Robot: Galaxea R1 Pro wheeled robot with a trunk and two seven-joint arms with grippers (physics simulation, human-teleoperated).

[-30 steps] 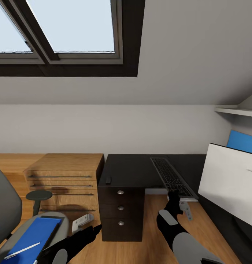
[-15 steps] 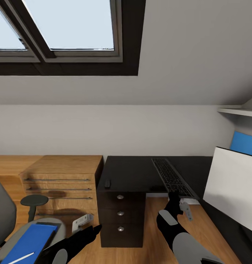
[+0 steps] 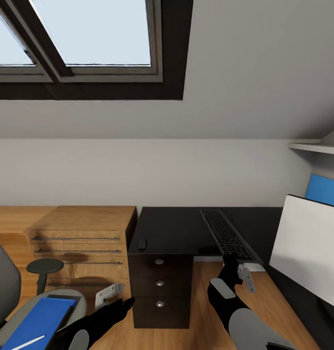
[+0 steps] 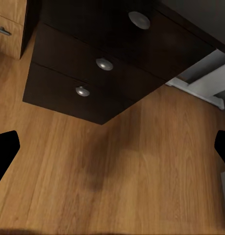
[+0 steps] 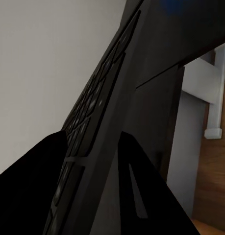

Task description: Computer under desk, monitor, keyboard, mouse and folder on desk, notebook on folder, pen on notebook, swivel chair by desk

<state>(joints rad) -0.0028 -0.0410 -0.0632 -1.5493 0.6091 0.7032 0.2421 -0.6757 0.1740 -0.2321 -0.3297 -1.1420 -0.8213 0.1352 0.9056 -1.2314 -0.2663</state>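
The slim keyboard [image 3: 226,235] lies slanted on the desk's [image 3: 174,226] glossy black top, its near end over the edge. My right gripper [image 3: 235,266] is shut on that end; the right wrist view has the keyboard [image 5: 95,122] between both dark fingers [image 5: 141,191]. The left gripper [image 3: 121,297] hangs open and empty above the floor by the drawer unit [image 4: 100,73]. The monitor [image 3: 308,250] shows its white back on the right. At lower left stands the swivel chair [image 3: 4,287] with the blue folder [image 3: 38,318] and white pen [image 3: 28,342] on its seat. A small dark mouse [image 3: 142,243] sits on the desk's left corner.
A low light-wood cabinet [image 3: 82,240] stands against the desk's left side. Wooden floor [image 3: 203,291] runs between the drawer unit and the monitor side. A blue back panel [image 3: 325,190] and a white shelf [image 3: 315,147] are at the right, a skylight [image 3: 89,34] overhead.
The whole picture shifted a little early on as the camera moved, sliding chair, cabinet and monitor in the frame. Both arms keep their pose, and the right gripper still holds the keyboard.
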